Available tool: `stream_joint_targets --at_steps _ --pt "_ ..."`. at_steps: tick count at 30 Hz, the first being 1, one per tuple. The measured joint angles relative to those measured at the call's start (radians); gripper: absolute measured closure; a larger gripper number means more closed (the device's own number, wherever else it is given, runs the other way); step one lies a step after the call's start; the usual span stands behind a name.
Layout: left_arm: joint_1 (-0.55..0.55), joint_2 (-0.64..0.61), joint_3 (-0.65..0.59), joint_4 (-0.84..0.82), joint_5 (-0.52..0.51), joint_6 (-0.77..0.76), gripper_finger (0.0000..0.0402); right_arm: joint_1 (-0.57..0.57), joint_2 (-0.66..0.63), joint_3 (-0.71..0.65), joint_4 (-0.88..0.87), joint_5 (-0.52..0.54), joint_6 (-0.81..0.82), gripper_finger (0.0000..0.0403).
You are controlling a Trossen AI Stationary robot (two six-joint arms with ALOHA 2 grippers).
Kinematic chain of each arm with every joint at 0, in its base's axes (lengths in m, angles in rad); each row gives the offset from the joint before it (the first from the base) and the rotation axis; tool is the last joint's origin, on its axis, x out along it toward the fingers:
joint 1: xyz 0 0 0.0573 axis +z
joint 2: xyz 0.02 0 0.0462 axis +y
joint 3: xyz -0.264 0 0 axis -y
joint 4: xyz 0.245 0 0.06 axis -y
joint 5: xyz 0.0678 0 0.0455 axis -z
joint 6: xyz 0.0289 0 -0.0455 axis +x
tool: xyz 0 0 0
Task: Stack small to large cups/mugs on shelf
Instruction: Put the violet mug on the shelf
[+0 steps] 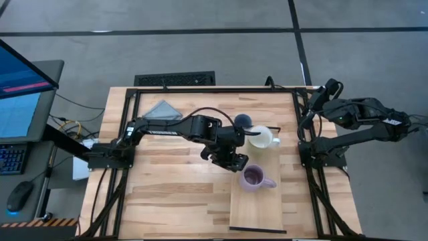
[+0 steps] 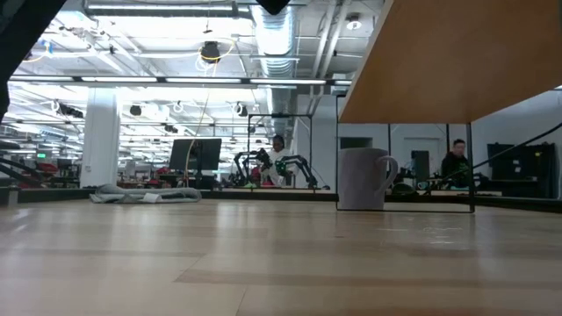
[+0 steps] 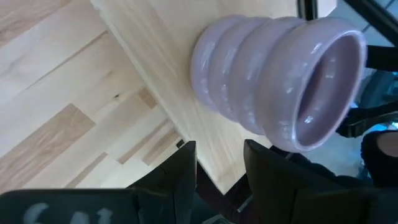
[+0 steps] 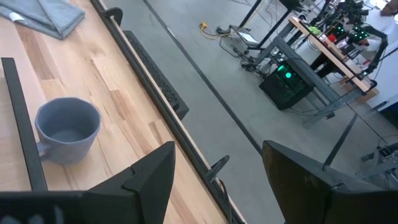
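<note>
Pale slatted planks of the table (image 1: 167,201) filled the high view, framed by dark rails, with grey floor around it and a monitor and keyboard at the far left edge. A grey folded cloth (image 1: 162,110) lay near the table's upper left corner. Across the table in the low view stretched a bright hall with white ceiling ducts, a monitor, and people seated in the distance.

On the table's lower centre lay the shelf (image 1: 257,211), a long plank of smooth pale wood with a thin dark frame at its lower end. The lavender mug (image 1: 253,177) stood upright near the middle of the shelf, ribbed in rounded rings, its handle pointing right. The cream-white mug (image 1: 262,138) stood on the shelf's upper end, and the slate blue mug (image 1: 243,121) stood a little up and left of it, partly behind the arm.

The left pincer (image 1: 235,162) hung just up and left of the lavender mug, its fingers (image 3: 180,168) slightly apart and holding nothing. The right pincer (image 4: 217,171) waited folded at the table's upper right edge, fingers spread wide.
</note>
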Motion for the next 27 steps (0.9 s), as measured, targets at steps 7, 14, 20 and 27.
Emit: stream_joint_targets --at_steps 7,14,20,27 --pt "0.000 0.032 0.001 0.025 0.028 -0.005 0.0277 0.000 0.000 0.000 0.000 0.000 0.000 0.0138" --pt "0.011 0.046 0.000 0.069 0.074 -0.004 0.0277 0.000 0.000 0.000 -0.021 -0.001 -0.001 0.0138" --pt "0.011 0.046 0.000 0.099 0.089 -0.041 0.0277 0.000 0.000 0.000 -0.025 -0.001 -0.003 0.0138" --pt "0.004 0.046 0.000 0.127 0.088 -0.076 0.0277 0.000 0.000 0.000 -0.034 -0.001 -0.003 0.0138"
